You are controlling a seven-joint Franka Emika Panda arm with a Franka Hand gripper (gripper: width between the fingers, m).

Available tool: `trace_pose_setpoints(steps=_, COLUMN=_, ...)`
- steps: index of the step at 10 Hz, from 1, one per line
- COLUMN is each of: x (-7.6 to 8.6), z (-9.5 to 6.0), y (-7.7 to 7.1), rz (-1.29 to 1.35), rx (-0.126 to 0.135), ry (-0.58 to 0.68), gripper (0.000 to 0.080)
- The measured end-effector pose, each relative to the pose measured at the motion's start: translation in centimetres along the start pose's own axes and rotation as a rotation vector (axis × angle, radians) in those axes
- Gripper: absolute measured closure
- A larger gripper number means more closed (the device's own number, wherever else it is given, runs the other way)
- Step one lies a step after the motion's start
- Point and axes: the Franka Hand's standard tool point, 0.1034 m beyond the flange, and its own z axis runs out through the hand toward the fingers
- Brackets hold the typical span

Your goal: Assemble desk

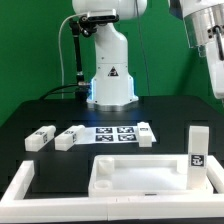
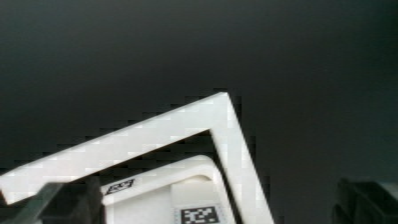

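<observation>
So, there's a fair bit of free room on the black desk (image 1: 50, 115) at the moment. The white tabletop panel (image 1: 140, 172) lies flat near the front edge with its rim up and bare black surface behind it. The first leg (image 1: 40, 138) and second leg (image 1: 70, 137) lie side by side off toward the exterior view's left, apart from the panel. The third leg (image 1: 146, 133) lies on the end of the marker board (image 1: 113, 131). The fourth leg (image 1: 198, 147) stands upright near the panel's corner on the exterior view's right. A white border strip (image 1: 20, 185) edges the front corner.

The arm (image 1: 200, 35) hangs high at the exterior view's right, well above all the parts and touching nothing. In the wrist view the fingers (image 2: 63, 205) are two dark blurs spread wide apart, gripping nothing. Far below them is a white angled edge (image 2: 205, 120) with a tagged white part inside it, though I can't tell which part that is.
</observation>
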Motion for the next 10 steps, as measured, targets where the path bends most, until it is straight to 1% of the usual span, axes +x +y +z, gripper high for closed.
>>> trace_pose_setpoints(steps=2, x=-0.1, z=-0.1, y=0.0, rz=-0.027, rx=0.001, ry=-0.001, gripper=0.0151)
trace_pose_setpoints(steps=3, x=-0.3, z=-0.9, y=-0.1, rz=-0.096, rx=0.008, ry=-0.009, gripper=0.0151)
trace_pose_setpoints(steps=4, x=-0.5, z=-1.3, y=0.6, rz=-0.115, rx=0.012, ry=-0.013, gripper=0.0151)
trace_pose_setpoints(steps=6, x=0.3, z=-2.0, y=2.9, rz=-0.302, rx=-0.012, ry=-0.012, gripper=0.0151)
trace_pose_setpoints(steps=7, x=0.6, z=-1.9, y=3.6, rz=-0.365, rx=-0.026, ry=-0.007, gripper=0.0151)
trace_pose_setpoints(steps=10, x=0.6, z=-1.8, y=3.5, rz=-0.573, rx=-0.024, ry=-0.008, gripper=0.0151)
